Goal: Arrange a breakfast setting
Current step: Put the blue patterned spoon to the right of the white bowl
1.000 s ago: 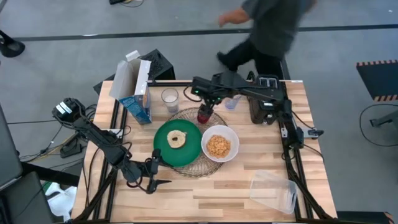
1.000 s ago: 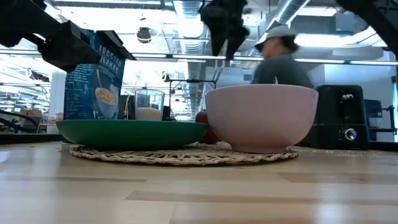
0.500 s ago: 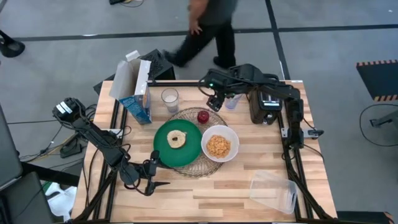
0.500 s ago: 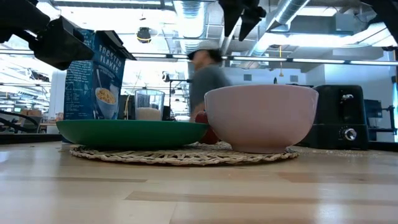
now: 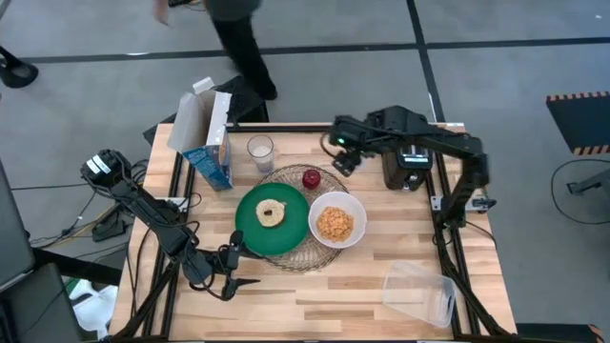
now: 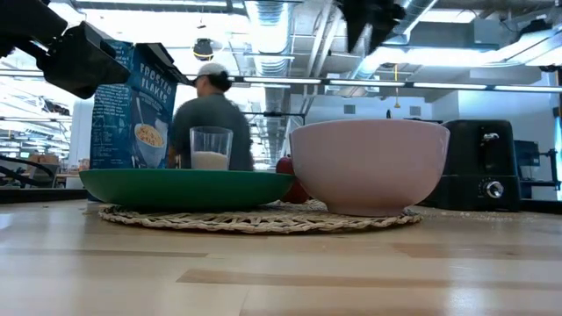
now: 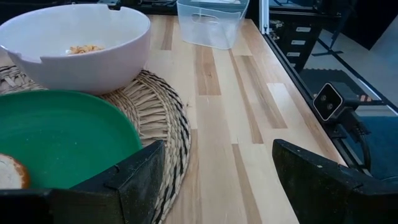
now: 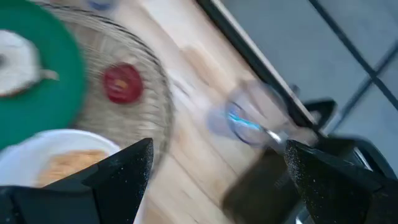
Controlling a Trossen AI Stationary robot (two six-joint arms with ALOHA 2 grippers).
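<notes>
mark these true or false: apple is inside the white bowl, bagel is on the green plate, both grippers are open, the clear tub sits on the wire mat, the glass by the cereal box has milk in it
1. The small red apple is inside the white bowl: false. It lies on the round wire mat, beside the bowl, which holds orange cereal.
2. The pale bagel is on the green plate: true.
3. Both grippers are open: true. The left gripper rests low near the table's front edge, and the right gripper hangs above the back of the table.
4. The clear plastic tub sits on the mat: false. It lies on bare table at the front right corner.
5. The glass beside the cereal box holds milk: true.
</notes>
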